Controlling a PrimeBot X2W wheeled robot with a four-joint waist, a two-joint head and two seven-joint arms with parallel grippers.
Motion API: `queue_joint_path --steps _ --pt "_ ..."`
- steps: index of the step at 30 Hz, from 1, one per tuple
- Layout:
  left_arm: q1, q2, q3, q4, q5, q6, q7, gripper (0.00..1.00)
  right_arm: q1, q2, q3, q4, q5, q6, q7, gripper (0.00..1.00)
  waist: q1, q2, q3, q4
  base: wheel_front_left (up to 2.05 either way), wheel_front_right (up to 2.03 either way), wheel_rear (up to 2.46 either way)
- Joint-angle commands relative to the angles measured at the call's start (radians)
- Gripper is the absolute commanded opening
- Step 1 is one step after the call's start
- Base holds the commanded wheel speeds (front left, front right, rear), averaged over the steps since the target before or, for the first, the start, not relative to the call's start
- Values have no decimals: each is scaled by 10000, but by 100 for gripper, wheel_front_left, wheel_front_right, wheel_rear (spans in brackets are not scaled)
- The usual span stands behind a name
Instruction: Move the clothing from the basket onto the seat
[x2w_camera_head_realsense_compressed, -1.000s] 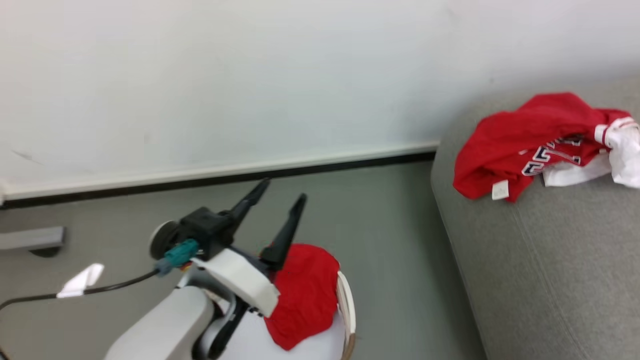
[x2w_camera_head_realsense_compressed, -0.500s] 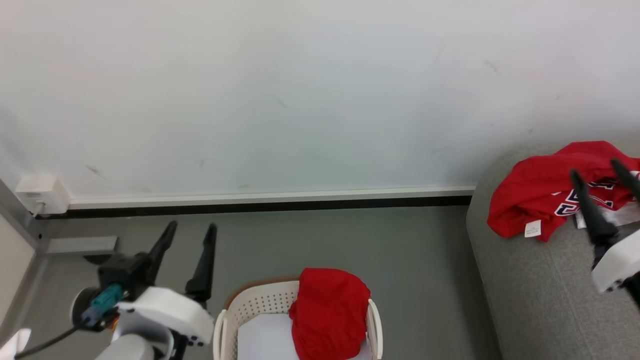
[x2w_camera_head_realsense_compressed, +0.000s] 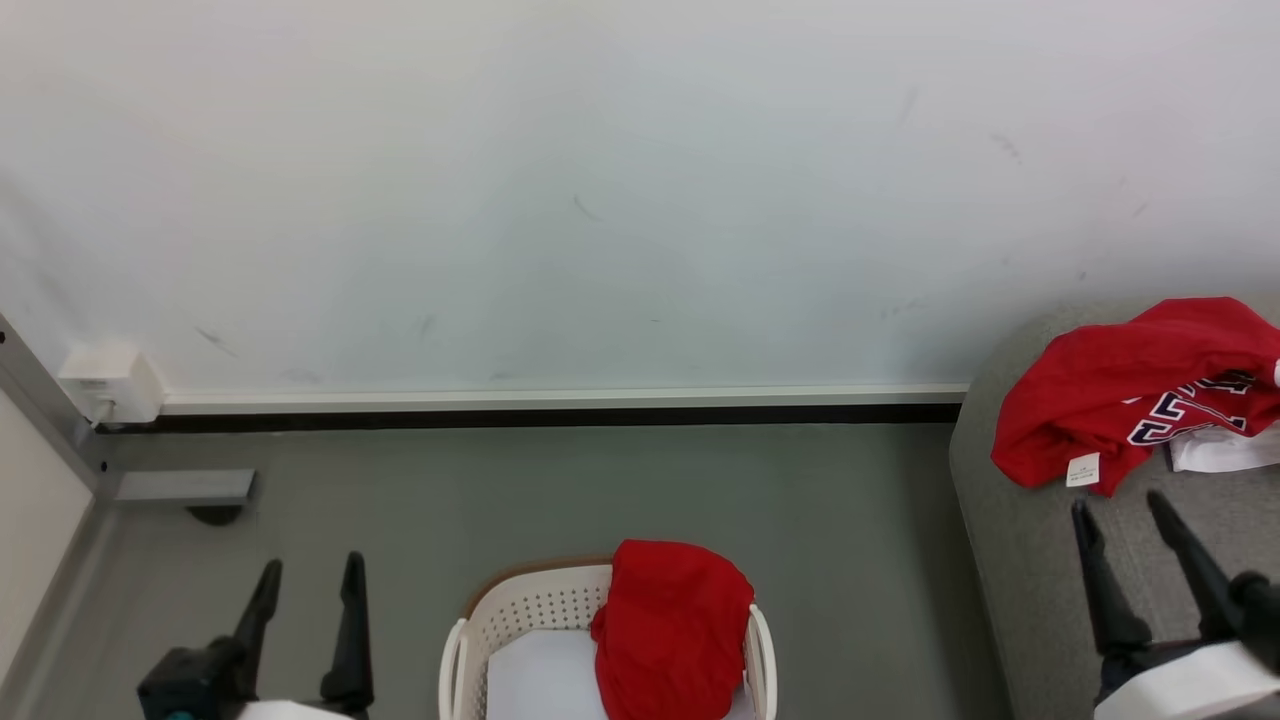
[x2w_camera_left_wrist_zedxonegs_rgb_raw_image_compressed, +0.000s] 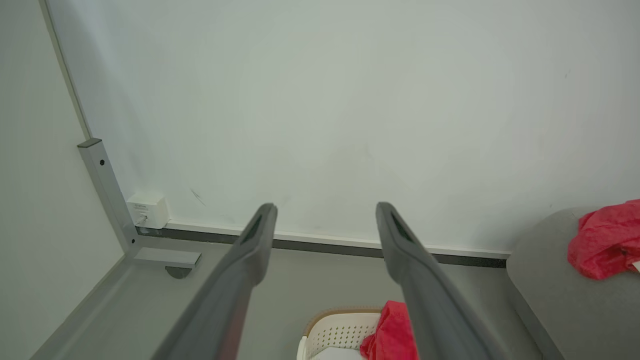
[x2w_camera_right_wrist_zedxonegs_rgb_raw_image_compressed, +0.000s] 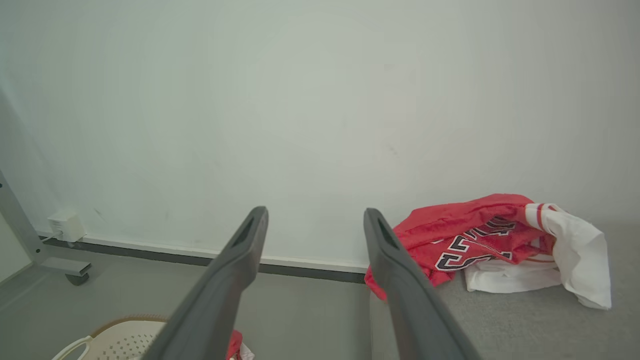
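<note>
1. The left gripper (x2w_camera_head_realsense_compressed: 310, 572) sat low on the left, fingers apart and empty.
2. The right gripper (x2w_camera_head_realsense_compressed: 1120, 512) was over the sofa (x2w_camera_head_realsense_compressed: 1020, 580), also apart and empty.
3. Between them, a red garment (x2w_camera_head_realsense_compressed: 670, 640) hung over the right side of the laundry basket (x2w_camera_head_realsense_compressed: 530, 610). The left gripper looked a bit nearer to it.
4. Farther back, a red jersey (x2w_camera_head_realsense_compressed: 1110, 400) lay on the sofa.

In the head view the basket (x2w_camera_head_realsense_compressed: 530, 605) runs off the bottom edge, and a red cloth (x2w_camera_head_realsense_compressed: 670, 630) hides its right side. The shirt (x2w_camera_head_realsense_compressed: 1110, 400) on the sofa (x2w_camera_head_realsense_compressed: 1010, 580) is cut by the right edge. Folds hide some of its letters. Its tag (x2w_camera_head_realsense_compressed: 1082, 469) is too small to read.
</note>
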Motion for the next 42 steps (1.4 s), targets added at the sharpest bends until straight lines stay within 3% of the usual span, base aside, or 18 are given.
queue_joint_path --steps 1,11,18,42 --pt "191 -124 133 109 287 -113 -6 100 238 143 -81 127 -93 -25 -109 100 1 0 -6 -3 0 0 0" --pt "717 -1357 1290 730 1462 -1088 -7 100 703 1126 -388 802 -462 -24 -451 100 1 0 7 -47 0 0 0" --pt "506 -1881 1869 1049 2097 -1676 -7 100 420 1211 -209 884 -590 -24 -480 100 1 0 39 -32 0 0 0" --pt "134 -2667 2989 1365 3230 -2752 -7 100 -204 1143 33 723 -515 -26 -487 100 1 0 544 -439 0 0 0"
